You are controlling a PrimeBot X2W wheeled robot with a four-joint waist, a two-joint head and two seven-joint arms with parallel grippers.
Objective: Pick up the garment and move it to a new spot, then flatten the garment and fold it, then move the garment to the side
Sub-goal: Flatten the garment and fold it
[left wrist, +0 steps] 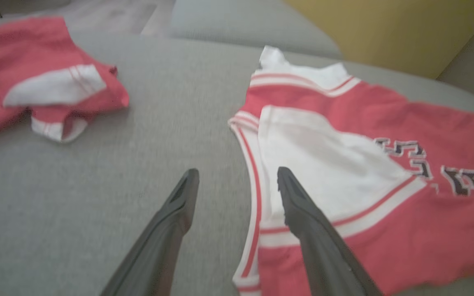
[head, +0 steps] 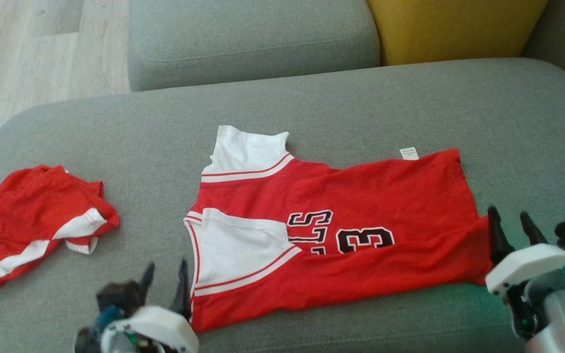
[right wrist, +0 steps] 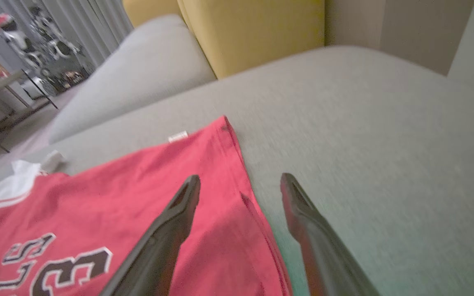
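Observation:
A red jersey with white sleeves and black lettering lies spread and folded over on the grey sofa seat. My left gripper stands open at the jersey's near left edge, its fingers straddling the striped sleeve hem with nothing held. At the jersey's right hem my right gripper is open too; one finger hovers over the red cloth, the other over bare cushion.
A second red garment with white stripes lies crumpled at the left end of the seat. A yellow cushion and a grey backrest stand behind. Wooden floor shows at the far left.

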